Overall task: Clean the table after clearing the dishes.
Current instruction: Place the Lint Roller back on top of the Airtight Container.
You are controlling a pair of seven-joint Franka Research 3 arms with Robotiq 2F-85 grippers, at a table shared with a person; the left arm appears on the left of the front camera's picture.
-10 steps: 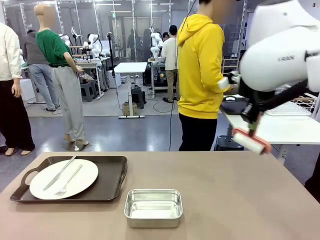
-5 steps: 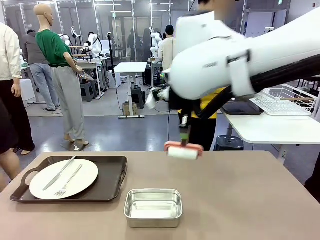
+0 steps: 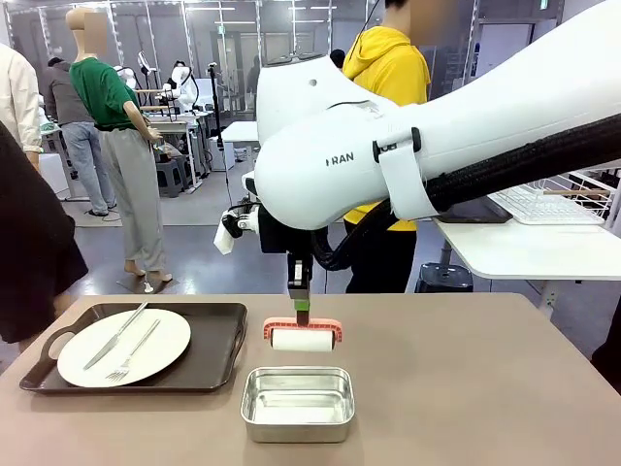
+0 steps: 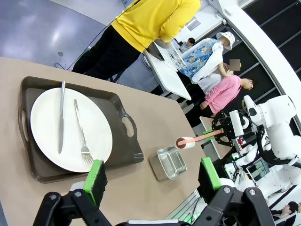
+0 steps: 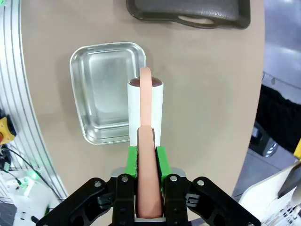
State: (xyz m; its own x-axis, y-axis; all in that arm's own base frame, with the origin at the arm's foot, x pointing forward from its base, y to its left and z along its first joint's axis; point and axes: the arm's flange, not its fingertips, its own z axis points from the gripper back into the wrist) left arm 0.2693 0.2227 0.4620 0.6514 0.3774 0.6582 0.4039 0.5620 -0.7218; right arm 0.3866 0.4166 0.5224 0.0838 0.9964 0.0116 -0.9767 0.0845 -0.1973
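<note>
One white plate (image 3: 165, 340) with a knife and a fork lies on a dark brown tray (image 3: 218, 340) at the left of the grey-brown table (image 3: 466, 388). My right arm reaches across the middle. Its gripper (image 3: 302, 303) is shut on the salmon handle of a white lint roller (image 3: 304, 340), which hangs over the far rim of a square steel pan (image 3: 297, 403). In the right wrist view the green pads (image 5: 161, 155) clamp that handle, and the roller (image 5: 157, 108) overlaps the pan (image 5: 101, 89). My left gripper (image 4: 151, 175) stands open off to the side, pointing toward the plate (image 4: 44, 122) and tray (image 4: 117, 141).
A person in a yellow hoodie (image 3: 388, 68) stands beyond the far edge. Someone in dark clothing (image 3: 29, 243) leans in at the left, near the tray. A white side table (image 3: 524, 248) stands at the far right. The right half of the tabletop is bare.
My right arm has swept from the far right to the middle with the roller, lowering it toward the pan. The person in dark clothing has come in at the left.
</note>
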